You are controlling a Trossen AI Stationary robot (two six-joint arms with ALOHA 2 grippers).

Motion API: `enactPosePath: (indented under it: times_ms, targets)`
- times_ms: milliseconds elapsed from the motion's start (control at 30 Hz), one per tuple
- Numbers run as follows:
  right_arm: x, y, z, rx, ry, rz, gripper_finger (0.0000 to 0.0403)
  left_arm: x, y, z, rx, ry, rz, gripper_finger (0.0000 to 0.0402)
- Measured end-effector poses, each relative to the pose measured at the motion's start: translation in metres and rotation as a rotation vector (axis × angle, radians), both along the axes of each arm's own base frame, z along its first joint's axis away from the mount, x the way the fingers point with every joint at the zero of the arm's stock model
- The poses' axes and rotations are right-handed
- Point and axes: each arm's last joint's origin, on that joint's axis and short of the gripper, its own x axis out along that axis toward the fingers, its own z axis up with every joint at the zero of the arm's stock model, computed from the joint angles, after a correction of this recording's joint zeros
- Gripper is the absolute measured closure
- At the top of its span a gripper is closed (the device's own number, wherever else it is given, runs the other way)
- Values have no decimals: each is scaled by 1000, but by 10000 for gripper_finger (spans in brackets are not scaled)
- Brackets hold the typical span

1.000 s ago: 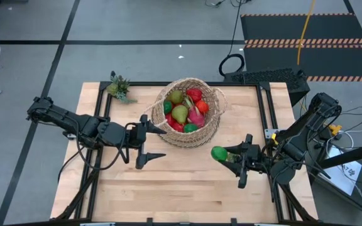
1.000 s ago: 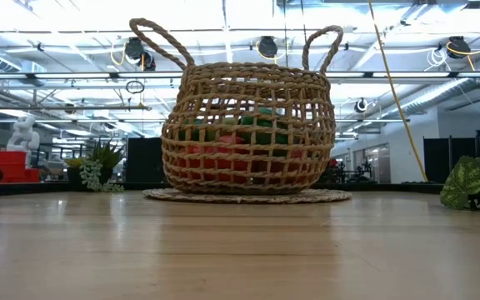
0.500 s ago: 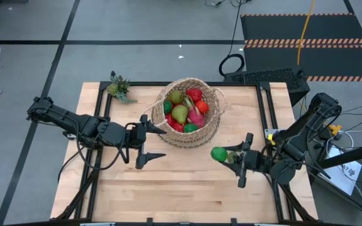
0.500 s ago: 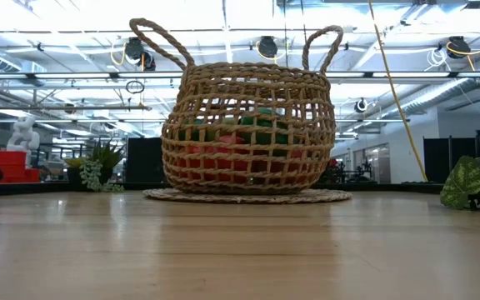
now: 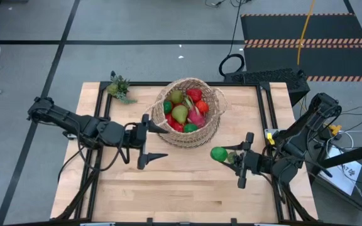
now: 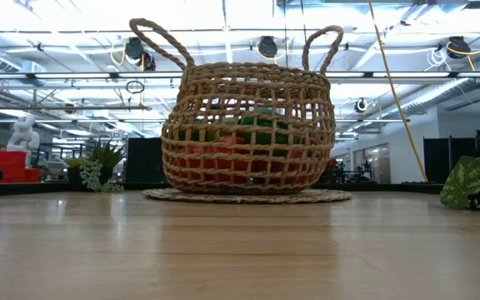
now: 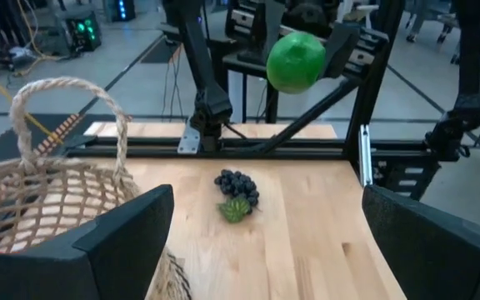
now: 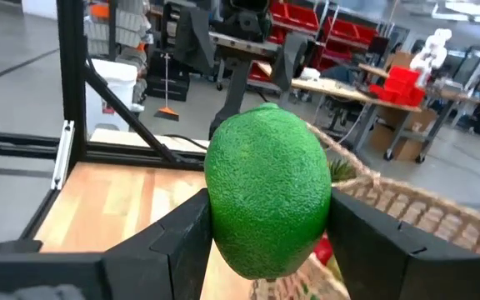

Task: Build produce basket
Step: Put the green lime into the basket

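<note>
Green and round, the lime (image 8: pixel 267 190) sits clamped between the fingers of the right gripper (image 5: pixel 231 156), which holds it above the table (image 5: pixel 187 188) just beside the basket (image 5: pixel 213 122), on the side nearer the right arm. The fruit is off the wood and does not touch the wicker.

The skin looks finely pebbled and matte, so it probably offers fair friction; the body appears rigid and light, as a toy fruit would be. The fingers bear on opposite sides at the widest part, which is the correct hold for a sphere. A grip off that line would likely let it squirt out.

The basket stands upright at the far middle of the table and already contains a pile of produce (image 5: pixel 184 112), red and green. Its open weave (image 6: pixel 248 125) looks stiff but light, so a knock on the rim could shift it.

The left gripper (image 5: pixel 146 141) waits with its jaws spread wide and empty, near the opposite side of the basket. A bunch of grapes (image 7: pixel 237 182) lies on the table, well apart from the basket.
</note>
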Motion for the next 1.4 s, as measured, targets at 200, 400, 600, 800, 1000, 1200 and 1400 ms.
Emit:
enactPosePath:
  times_ms: [200,400,600,800,1000,1200,1400]
  targets:
    - [9,-1,-3,-109,27,8,195,20,-8,-5,59,-65,-24,14]
    - [26,0,-15,-224,82,-22,195,46,-18,-20,199,-108,-55,14]
    - [43,2,-20,-326,83,-42,195,60,-18,-28,239,-126,-47,14]
    - [55,1,-25,-384,88,-66,195,65,-12,-32,245,-112,-28,14]
    - [67,-5,-33,-426,124,-98,195,74,-12,-38,248,-121,-52,14]
    - [72,-10,-34,-452,138,-116,195,87,-7,-47,217,-133,-32,14]
    - [72,-10,-34,-472,146,-121,195,97,3,-50,129,-165,20,14]
